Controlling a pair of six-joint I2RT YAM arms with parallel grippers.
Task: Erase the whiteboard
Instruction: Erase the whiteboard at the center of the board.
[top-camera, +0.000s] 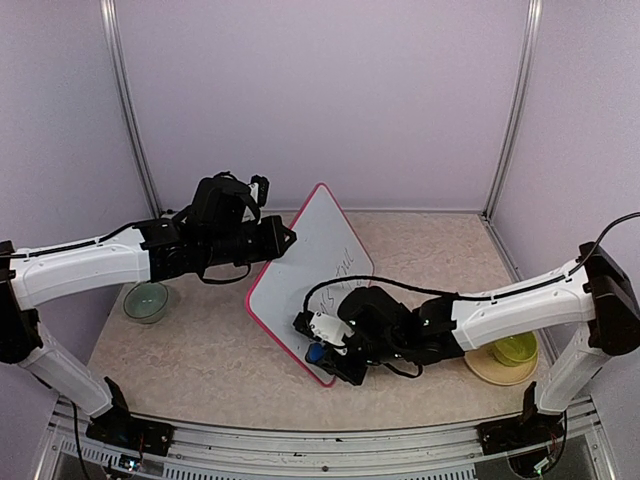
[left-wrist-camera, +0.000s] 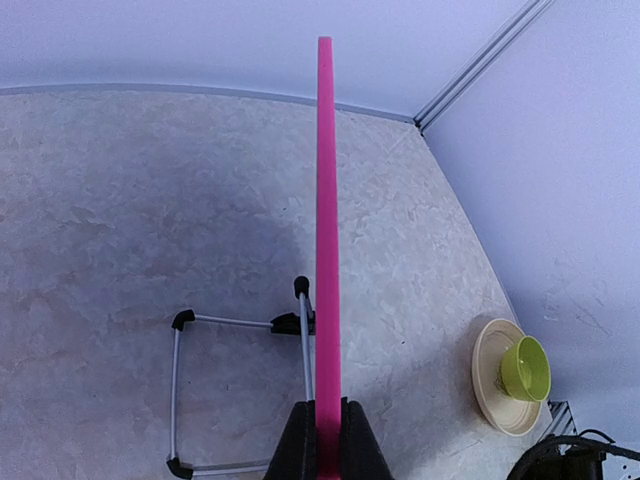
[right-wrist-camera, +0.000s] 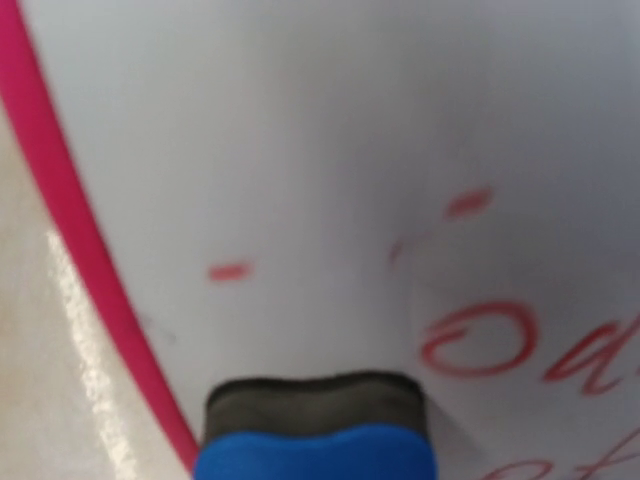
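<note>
Clamping whiteboard (top-camera: 320, 250), left tool (left-wrist-camera: 327, 425) sees it edge-on; right tool (top-camera: 322, 352), gripping eraser (right-wrist-camera: 320, 435), sees handwriting (right-wrist-camera: 480, 340).

one high wide view, two close wrist views

the top external camera looks down from above and behind the arm bases (top-camera: 130, 430), far enough back to hold the whole table (top-camera: 200, 345). the left wrist camera sights along the whiteboard (left-wrist-camera: 325, 200) edge-on toward the far wall (left-wrist-camera: 200, 40); it shares the green cup (left-wrist-camera: 524, 367) with the top view. the right wrist camera sits nearly against the board's face, blurred, the blue eraser (right-wrist-camera: 315, 445) at its lower edge.
</note>
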